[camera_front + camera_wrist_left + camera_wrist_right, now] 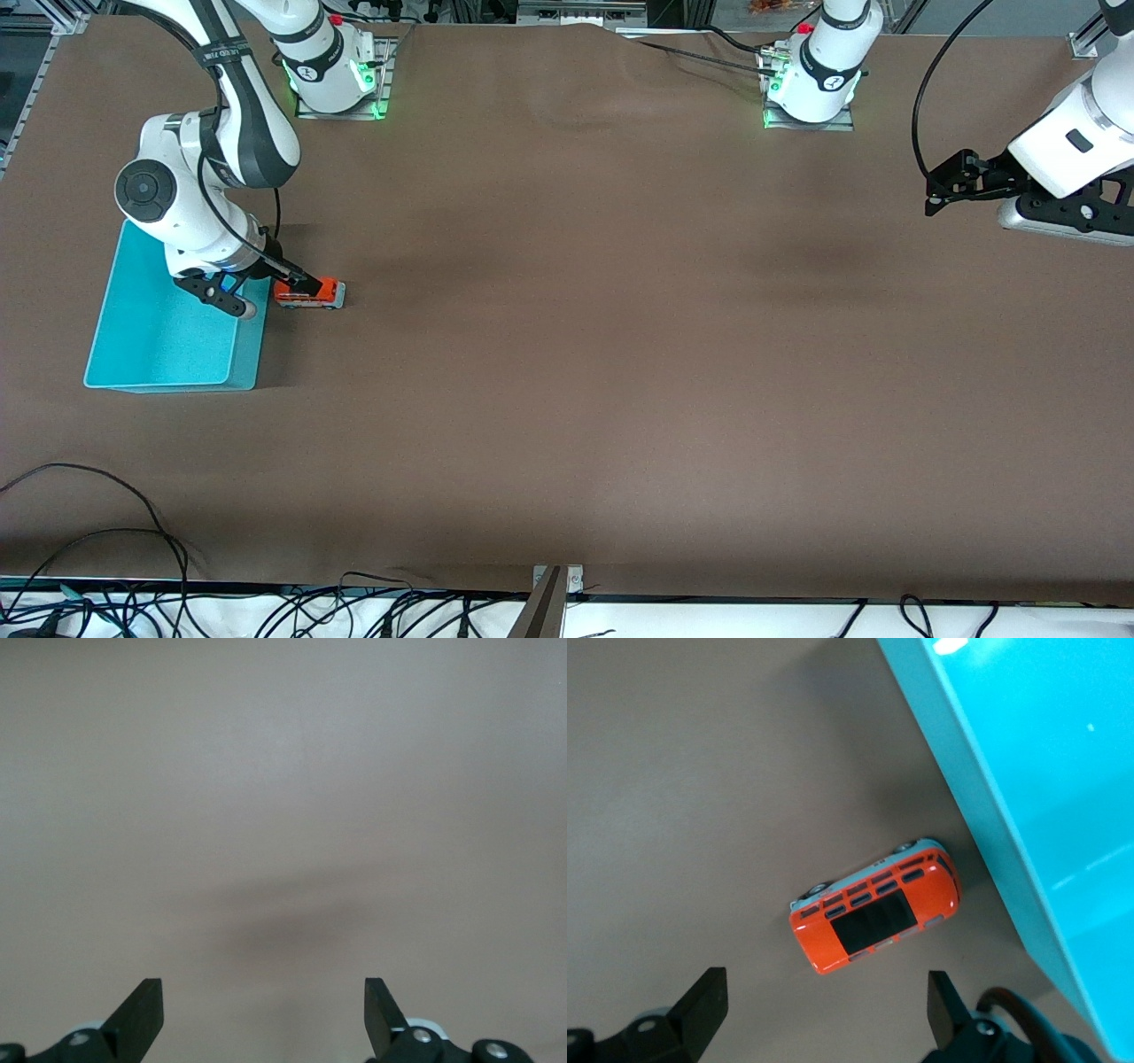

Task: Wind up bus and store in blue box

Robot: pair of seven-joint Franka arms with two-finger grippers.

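The orange-red bus [310, 293] stands on the brown table right beside the long wall of the blue box [168, 383], on the side toward the left arm's end. In the right wrist view the bus [875, 904] lies at an angle next to the box wall [992, 815]. My right gripper [263, 293] hovers open over the bus and the box edge. Its fingers stand wide apart in the right wrist view [826, 994], with the bus just ahead of them and not between them. My left gripper [929, 198] waits open and empty over bare table [264, 994].
The box holds nothing that I can see. Both arm bases [337, 89] [811, 89] stand along the edge of the table farthest from the front camera. Cables [106, 532] lie along the edge nearest that camera.
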